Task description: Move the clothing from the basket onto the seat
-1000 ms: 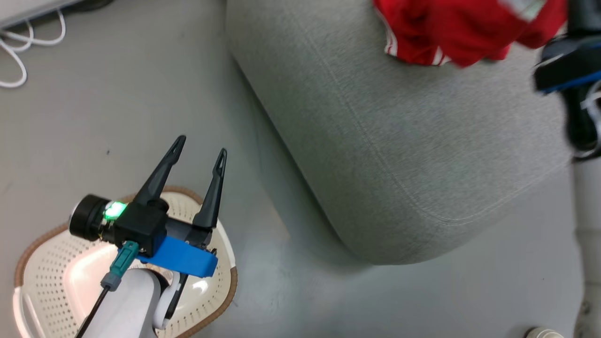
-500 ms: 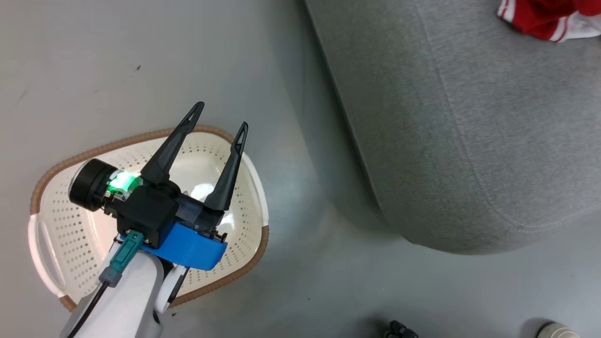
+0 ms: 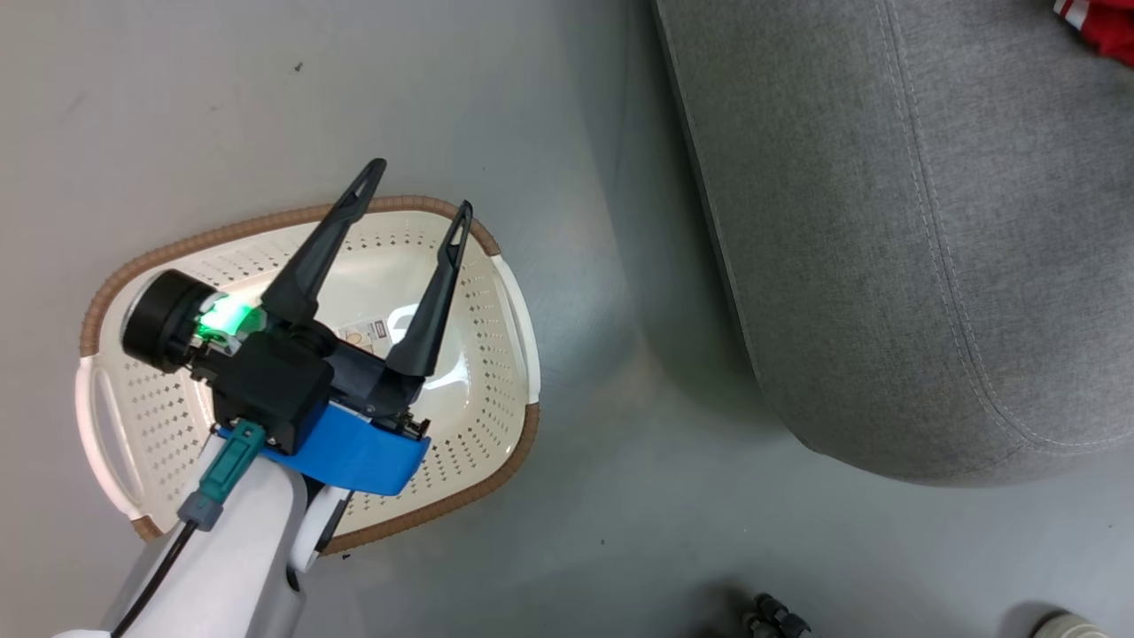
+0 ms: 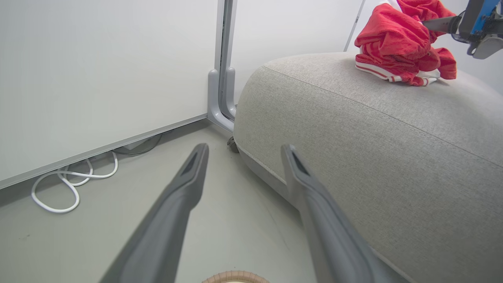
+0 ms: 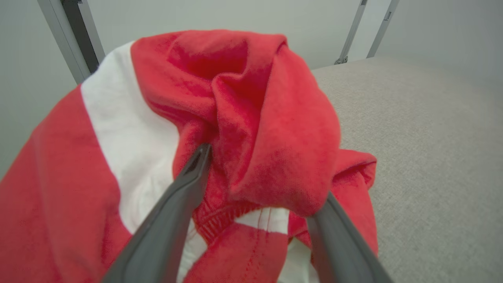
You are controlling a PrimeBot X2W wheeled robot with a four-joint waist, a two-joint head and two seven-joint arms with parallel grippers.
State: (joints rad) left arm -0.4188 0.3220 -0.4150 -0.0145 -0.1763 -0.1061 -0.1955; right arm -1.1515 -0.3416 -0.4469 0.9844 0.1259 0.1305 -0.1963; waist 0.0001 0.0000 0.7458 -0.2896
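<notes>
Over the basket (image 3: 151,416), your left gripper (image 3: 421,186) hangs with its fingers spread wide, tips toward the brown far rim. A small label lies on the basket floor beneath it.

Your right gripper (image 5: 264,173) is spread as well and pushed into the clothing (image 5: 251,98). One fingertip lies against a red fold and the other is covered by fabric, so it is not pinching the cloth.

The clothing is red with a white panel and stripes, bunched in a heap on top of the seat (image 3: 886,221), toward the end away from the basket. The basket stands on the grey floor (image 3: 266,89), near the seat's rounded edge but apart from it. A white cable (image 4: 70,188) loops on the floor at the wall's base.
</notes>
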